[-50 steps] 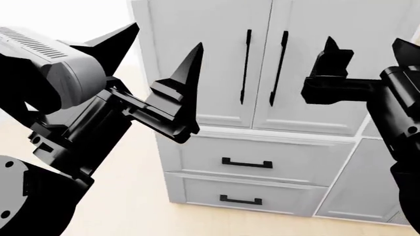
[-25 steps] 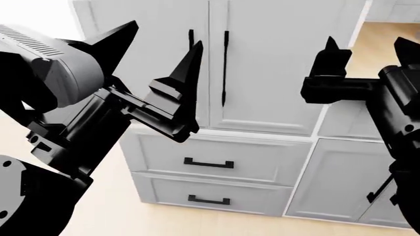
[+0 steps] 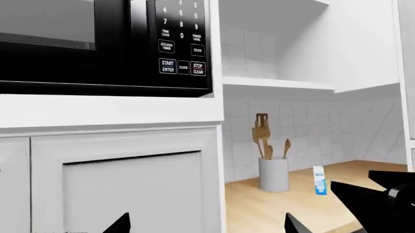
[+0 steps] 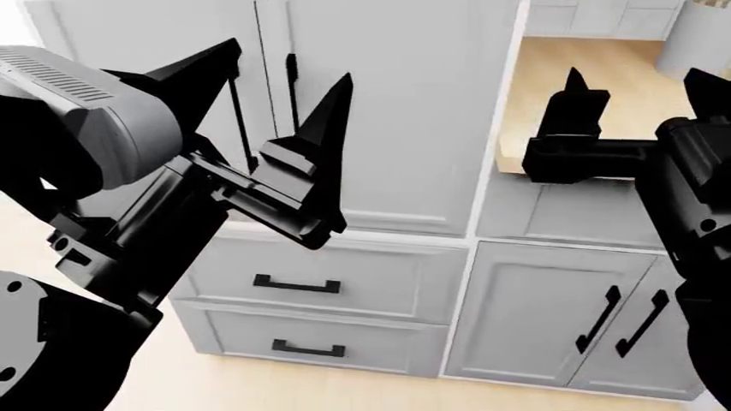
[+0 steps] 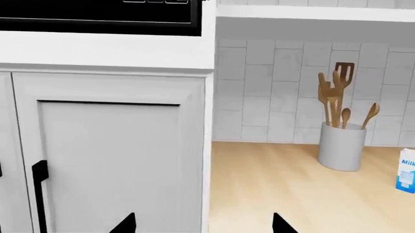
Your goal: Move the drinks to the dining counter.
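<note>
left arm (image 4: 115, 231): matte black angular links, one rounded light-grey housing with ribbed vent slots | left end effector (image 4: 280, 98): two long black tapering fingers ending in sharp points, stepped black block at base | right arm (image 4: 697, 223): black, blocky, small round fastener | right end effector (image 4: 639, 94): black, short pointed fingers on square bar

Milk carton (image 3: 319, 180) | white with blue print, "Milk" partly legible (cut off at the frame edge in the right wrist view (image 5: 406, 176)) | upright | on the light-wood counter (image 5: 285, 189), near the utensil pot (image 5: 341, 145), tiled wall behind
</note>
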Tool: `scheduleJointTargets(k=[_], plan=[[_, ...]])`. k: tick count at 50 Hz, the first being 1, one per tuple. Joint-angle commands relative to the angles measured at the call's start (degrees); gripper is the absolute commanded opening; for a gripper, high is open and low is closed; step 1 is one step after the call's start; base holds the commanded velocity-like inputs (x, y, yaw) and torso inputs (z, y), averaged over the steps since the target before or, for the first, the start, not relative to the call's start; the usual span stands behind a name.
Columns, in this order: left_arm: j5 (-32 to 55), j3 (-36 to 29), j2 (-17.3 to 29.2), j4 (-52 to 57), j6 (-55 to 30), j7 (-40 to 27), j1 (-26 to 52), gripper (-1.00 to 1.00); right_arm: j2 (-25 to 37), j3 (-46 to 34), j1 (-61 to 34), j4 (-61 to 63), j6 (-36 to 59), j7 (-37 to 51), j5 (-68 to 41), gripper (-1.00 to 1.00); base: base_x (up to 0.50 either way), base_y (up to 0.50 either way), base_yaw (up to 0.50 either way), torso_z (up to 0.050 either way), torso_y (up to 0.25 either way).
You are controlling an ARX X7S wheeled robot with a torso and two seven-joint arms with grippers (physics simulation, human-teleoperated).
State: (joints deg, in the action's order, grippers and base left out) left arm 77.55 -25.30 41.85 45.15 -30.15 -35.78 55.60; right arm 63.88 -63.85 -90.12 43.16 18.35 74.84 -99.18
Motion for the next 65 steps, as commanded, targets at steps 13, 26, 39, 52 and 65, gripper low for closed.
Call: scheduleJointTargets(k=[13, 26, 39, 52, 65], plan=[[0.11, -0.10, 0.03, -0.14, 0.12, -0.01, 0.15, 1.00, -0.82, -0.05, -0.04, -0.71, 0.83, -0.29, 0.10, 1.00, 0.06, -0.50, 0.00, 0.000, 0.000], [-0.12, -0.24, 0.10, -0.24, 0.16, 0.25, 0.07, 1.00, -0.81, 0.06, -0.04, -0.57, 1.14, -0.23, 0.06, 1.00, 0.04, -0.50, 0.00, 0.000, 0.000], [-0.07, -0.29, 0.19, -0.17, 0.21, 0.19, 0.08, 1.00, -0.80, 0.19, 0.10, -0.49, 1.23, -0.12, 0.04, 1.00, 0.02, -0.50, 0.00, 0.000, 0.000], [-0.30, -0.49, 0.16, 0.02, 0.24, 0.08, -0.08, 1.00, -0.42, 0.49, 0.55, -0.22, 0.77, -0.49, 0.03, 1.00, 0.02, -0.50, 0.00, 0.000, 0.000], [0.03, -0.60, 0.02, -0.04, 0.12, -0.05, 0.47, 1.00, -0.81, 0.60, 0.02, -0.46, 1.55, -0.11, -0.26, 1.00, 0.45, -0.31, 0.00, 0.000, 0.000]])
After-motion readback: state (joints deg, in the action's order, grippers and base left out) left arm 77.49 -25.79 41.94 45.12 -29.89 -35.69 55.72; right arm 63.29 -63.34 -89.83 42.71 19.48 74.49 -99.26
